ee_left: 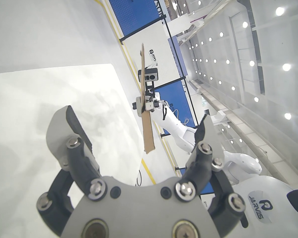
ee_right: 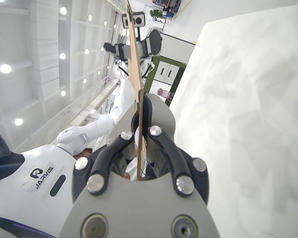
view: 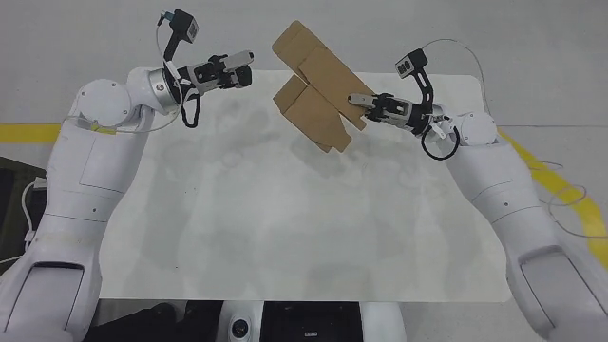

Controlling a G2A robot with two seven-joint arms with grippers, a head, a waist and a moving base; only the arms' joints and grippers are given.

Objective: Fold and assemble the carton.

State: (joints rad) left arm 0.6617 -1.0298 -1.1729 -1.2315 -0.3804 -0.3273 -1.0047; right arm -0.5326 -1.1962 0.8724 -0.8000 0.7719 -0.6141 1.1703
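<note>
A flat brown cardboard carton point(view: 313, 85) hangs in the air over the table's far edge, flaps unfolded. My right gripper point(view: 359, 103) is shut on its right edge; in the right wrist view the carton point(ee_right: 135, 58) runs edge-on between the closed fingers point(ee_right: 149, 115). My left gripper point(view: 249, 68) stands open to the left of the carton, apart from it, with nothing between its fingers point(ee_left: 74, 122). From the left wrist view the carton point(ee_left: 147, 115) shows edge-on, held by the far gripper point(ee_left: 145, 105).
The white table point(view: 285, 228) lies bare beneath both arms. Yellow floor tape point(view: 28, 133) runs past the table's left and right sides.
</note>
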